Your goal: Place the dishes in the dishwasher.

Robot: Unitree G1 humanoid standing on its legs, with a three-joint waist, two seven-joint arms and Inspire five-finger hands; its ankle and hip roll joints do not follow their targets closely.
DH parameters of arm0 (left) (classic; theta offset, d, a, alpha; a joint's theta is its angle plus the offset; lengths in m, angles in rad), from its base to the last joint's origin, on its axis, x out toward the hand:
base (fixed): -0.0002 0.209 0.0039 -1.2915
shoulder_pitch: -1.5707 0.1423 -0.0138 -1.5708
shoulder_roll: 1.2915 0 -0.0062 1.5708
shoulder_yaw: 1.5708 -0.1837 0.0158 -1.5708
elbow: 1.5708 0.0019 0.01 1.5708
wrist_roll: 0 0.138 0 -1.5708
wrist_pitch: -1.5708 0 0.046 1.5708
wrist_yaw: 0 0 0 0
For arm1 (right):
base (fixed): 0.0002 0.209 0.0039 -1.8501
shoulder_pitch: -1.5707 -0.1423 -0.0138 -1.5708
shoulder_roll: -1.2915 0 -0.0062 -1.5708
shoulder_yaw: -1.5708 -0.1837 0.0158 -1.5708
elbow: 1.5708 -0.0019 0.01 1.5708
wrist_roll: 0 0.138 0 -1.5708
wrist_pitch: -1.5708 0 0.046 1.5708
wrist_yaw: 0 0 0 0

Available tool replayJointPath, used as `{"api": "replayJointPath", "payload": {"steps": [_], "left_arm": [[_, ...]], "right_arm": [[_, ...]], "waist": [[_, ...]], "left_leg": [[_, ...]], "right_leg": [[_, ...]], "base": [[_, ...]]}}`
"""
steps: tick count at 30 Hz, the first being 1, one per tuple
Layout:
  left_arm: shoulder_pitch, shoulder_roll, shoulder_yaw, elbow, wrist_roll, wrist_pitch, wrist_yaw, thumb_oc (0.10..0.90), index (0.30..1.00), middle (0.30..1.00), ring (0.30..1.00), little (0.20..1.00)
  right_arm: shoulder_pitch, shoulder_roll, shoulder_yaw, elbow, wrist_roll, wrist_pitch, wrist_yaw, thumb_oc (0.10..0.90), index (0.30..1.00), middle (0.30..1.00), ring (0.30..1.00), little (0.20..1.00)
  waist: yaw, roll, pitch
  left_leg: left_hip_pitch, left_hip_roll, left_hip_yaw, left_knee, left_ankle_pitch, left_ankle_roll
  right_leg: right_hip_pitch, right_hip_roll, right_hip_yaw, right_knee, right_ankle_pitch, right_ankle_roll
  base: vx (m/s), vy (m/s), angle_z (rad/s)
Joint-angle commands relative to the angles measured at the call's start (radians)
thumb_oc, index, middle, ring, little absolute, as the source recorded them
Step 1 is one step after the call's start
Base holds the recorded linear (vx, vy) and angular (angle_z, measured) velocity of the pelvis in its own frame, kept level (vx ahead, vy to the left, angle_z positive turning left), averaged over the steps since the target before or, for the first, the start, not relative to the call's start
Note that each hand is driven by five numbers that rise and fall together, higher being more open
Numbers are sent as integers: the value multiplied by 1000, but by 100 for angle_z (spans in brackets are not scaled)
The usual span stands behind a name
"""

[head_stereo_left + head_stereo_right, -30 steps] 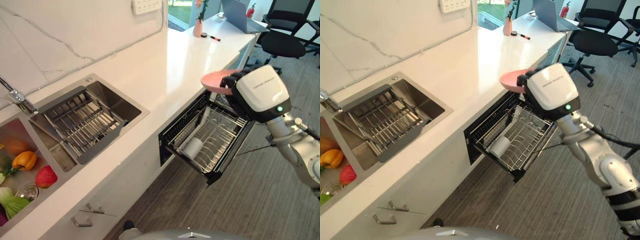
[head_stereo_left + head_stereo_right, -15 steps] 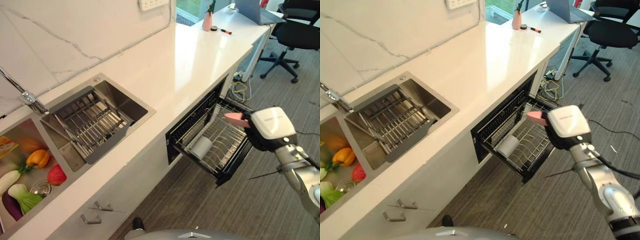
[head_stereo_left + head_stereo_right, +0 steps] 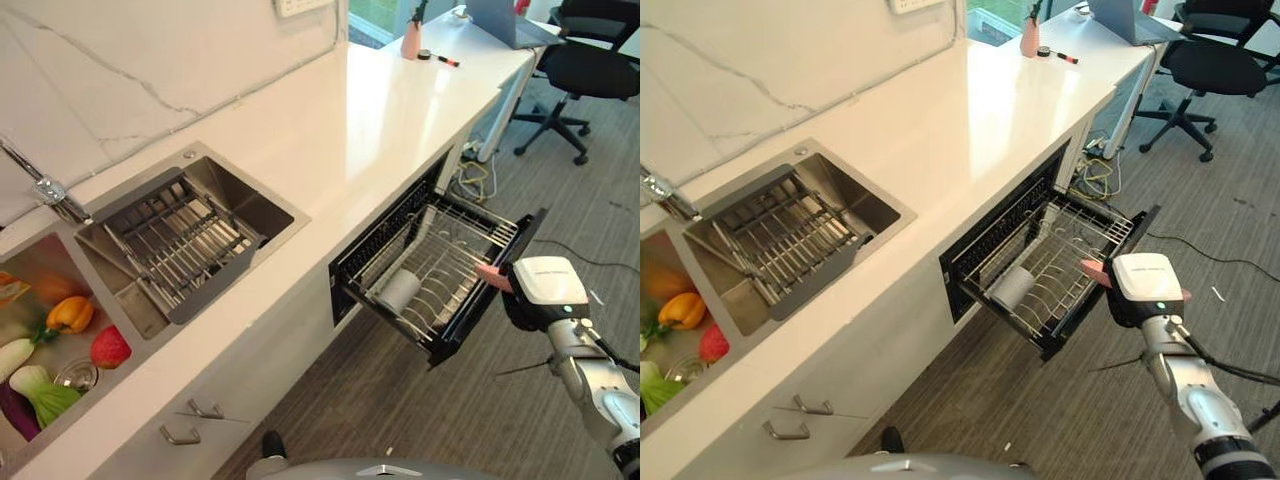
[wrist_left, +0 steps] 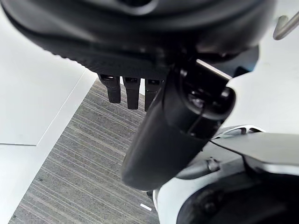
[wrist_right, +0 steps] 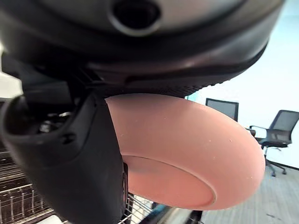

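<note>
Right wrist view tells you the main thing: your right hand (image 5: 70, 154) has its thumb and fingers clamped on the pink plate (image 5: 187, 158), pinching it at the rim, with the wire rack showing just underneath.

What's changed over the last second: the plate was up at tabletop (image 3: 400, 110) height, hovering over the drawer's far corner, and now the right hand has dropped down low. In the left eye view the right hand (image 3: 545, 300) sits at about 4 o'clock, right at the front lip of the pulled-out dishwasher drawer (image 3: 480, 300), and the plate (image 3: 493, 277) pokes out toward 9 o'clock over the rack (image 3: 440, 270). The head camera has swung too, so don't read all of that shift as arm travel.

My take: you're into the lowering part of the job, and the plate isn't seated yet. It's held above the front edge of the wires, not between the tines. A white cup (image 3: 400, 291) lies on its side at the rack's near end, near 8 o'clock from the plate, so steer clear of it.

Left hand (image 4: 177, 126) hangs idle over the floor, fingers loosely straight, holding nothing.
</note>
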Motion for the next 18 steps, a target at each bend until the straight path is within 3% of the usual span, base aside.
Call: {"api": "replayJointPath", "payload": {"steps": [1, 9, 13, 18], "left_arm": [[-112, -53, -34, 23, -39, -51, -12, 800, 900, 900, 900, 900], [-112, -33, -48, 25, -51, -60, -8, 800, 900, 900, 900, 900], [-125, -20, -67, 24, -60, -65, -3, 800, 900, 900, 900, 900], [-139, -9, -88, 12, -68, -71, 0, 800, 900, 900, 900, 900]], "right_arm": [[-185, -81, 37, 14, 48, -14, -29, 400, 300, 300, 300, 300], [-314, -84, 125, 190, 109, -14, -39, 400, 300, 300, 300, 300], [-411, -56, 193, 378, 162, -1, -63, 400, 300, 300, 300, 300], [-507, -57, 280, 530, 139, 19, -60, 400, 300, 300, 300, 300]], "waist": [[71, -8, -7], [121, -11, 33], [156, -7, 66], [175, 5, 99]], "left_leg": [[16, -27, -23, 7, -112, 49], [-54, -46, -78, 8, -93, 52], [-103, -55, -111, 9, -77, 52], [-141, -60, -133, 10, -64, 50]], "right_leg": [[7, -33, -25, 10, -10, 36], [-15, -42, -74, 10, -2, 35], [-37, -46, -99, 10, 3, 33], [-57, -50, -115, 10, 8, 33]], "base": [[-2, 17, 21], [-31, 3, 32], [-60, -1, 32], [-59, -6, 17]]}}
